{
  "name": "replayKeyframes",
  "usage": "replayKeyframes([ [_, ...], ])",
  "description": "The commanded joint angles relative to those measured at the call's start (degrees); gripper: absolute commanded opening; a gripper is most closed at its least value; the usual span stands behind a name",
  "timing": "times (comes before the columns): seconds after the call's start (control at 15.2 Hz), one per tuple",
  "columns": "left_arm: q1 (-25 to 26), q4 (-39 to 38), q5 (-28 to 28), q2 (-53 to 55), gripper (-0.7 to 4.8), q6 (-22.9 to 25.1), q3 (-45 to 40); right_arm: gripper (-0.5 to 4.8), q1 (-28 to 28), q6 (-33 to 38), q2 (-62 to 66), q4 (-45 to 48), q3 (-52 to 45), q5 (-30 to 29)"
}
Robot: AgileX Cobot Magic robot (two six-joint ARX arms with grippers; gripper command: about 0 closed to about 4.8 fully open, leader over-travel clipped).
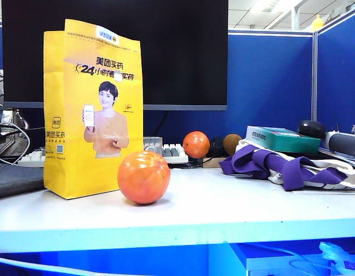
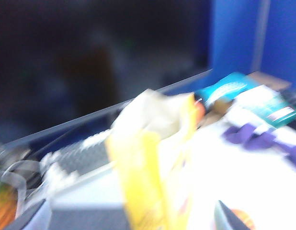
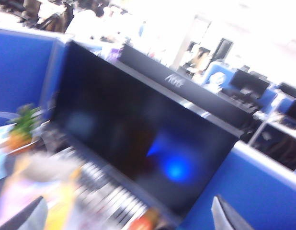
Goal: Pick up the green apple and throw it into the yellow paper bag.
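1. Zero green apple in any view. It is not on the table, not at the left end effector and not at the right end effector. My read is that it is already in the bag or out of frame, but I can't confirm either.
2. Both end effectors are absent from the exterior view and show only in their own wrist views. The left one's fingers are spread apart with nothing between them, held back from the open mouth of the yellow paper bag. That view is badly blurred: the bag's inside looks pale and no green shows.
3. The right end effector's fingers are also wide apart and empty. Its camera points at the monitor and the office behind, away from the fruit.
4. Nearest on the table is the large orange fruit, just in front of the bag's right corner. It's a distractor and lies untouched.
5. The bag stands upright at the table's left with its print facing the exterior camera. It isn't tipped or crushed.
6. Behind the bag and fruit are a glass, a keyboard, the smaller orange fruit and a brown round thing.
7. To the right, well apart from the bag, a purple cloth lies in front of a teal box.
8. Nothing blocks the bag's mouth from above. If the drop is done, what's left is to retract the arms; if not, the apple has to be found first.
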Motion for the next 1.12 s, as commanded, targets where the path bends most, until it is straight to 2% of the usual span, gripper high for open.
replayKeyframes([
  [0.07,0.0,3.3,5.0,-1.2,4.79,-1.7,0.1,4.79,0.0,2.0,-10.3,0.2,-10.1,-0.5],
  [0.33,0.0,2.9,5.6,-1.5,4.79,-2.8,-2.4,4.79,-0.2,9.5,-33.7,13.5,-37.5,4.8],
  [0.39,0.0,3.0,5.6,-1.6,4.79,-2.5,-3.0,4.79,-0.2,13.8,-41.7,18.9,-50.3,4.7],
  [0.52,0.0,3.1,5.6,-1.8,4.79,-1.6,-3.7,4.79,-0.2,21.7,-50.2,27.8,-67.3,2.5],
  [0.72,0.0,3.8,5.5,-1.7,4.79,-2.1,-5.9,4.79,-0.2,24.3,-55.9,38.3,-91.8,1.0],
  [0.85,0.0,0.9,5.4,-1.0,4.79,-2.4,-6.1,4.79,-0.1,24.3,-54.2,46.0,-104.8,-3.3],
  [0.98,0.0,0.4,5.5,-0.9,4.79,-2.4,-6.1,4.79,-0.2,24.3,-52.1,48.2,-109.4,-3.1],
  [1.12,0.0,3.7,7.4,-0.9,4.77,-1.7,-6.2,4.79,-0.2,24.2,-49.0,51.8,-111.3,-1.3],
])
